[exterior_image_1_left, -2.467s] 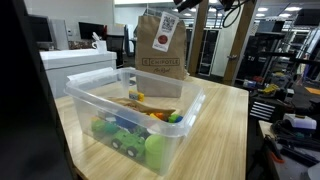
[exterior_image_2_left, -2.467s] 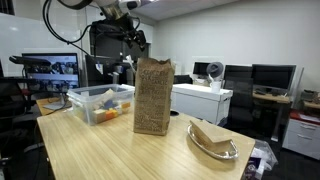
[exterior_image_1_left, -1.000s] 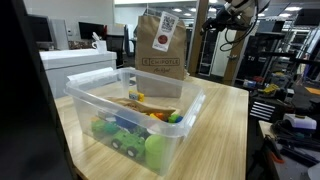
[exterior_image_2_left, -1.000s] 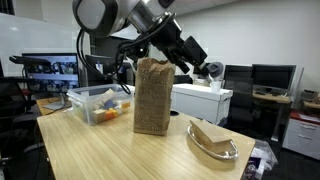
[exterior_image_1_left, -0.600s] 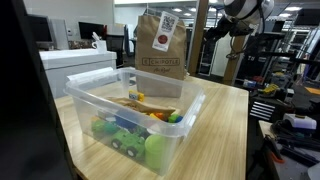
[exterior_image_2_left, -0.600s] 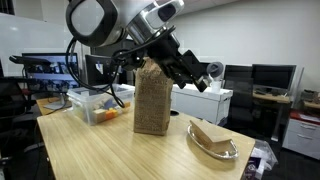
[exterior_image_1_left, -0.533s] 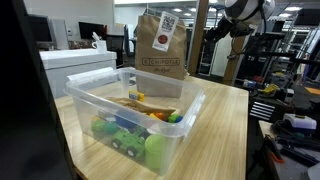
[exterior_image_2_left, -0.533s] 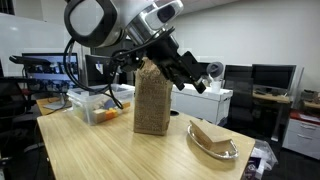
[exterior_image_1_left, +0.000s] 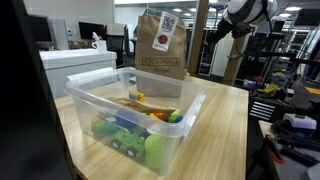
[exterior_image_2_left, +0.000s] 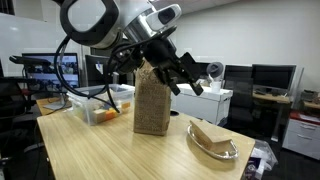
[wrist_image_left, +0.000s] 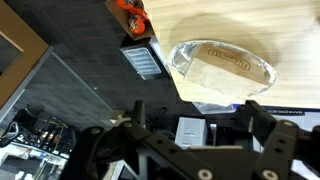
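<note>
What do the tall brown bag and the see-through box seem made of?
The tall brown bag looks like matte kraft paper: creased, with a printed label. The see-through box looks like glossy clear plastic: coloured toys show through its walls.

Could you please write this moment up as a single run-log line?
pincer: open, empty | place: in air beside paper bag | wrist view: foil tray on table
</note>
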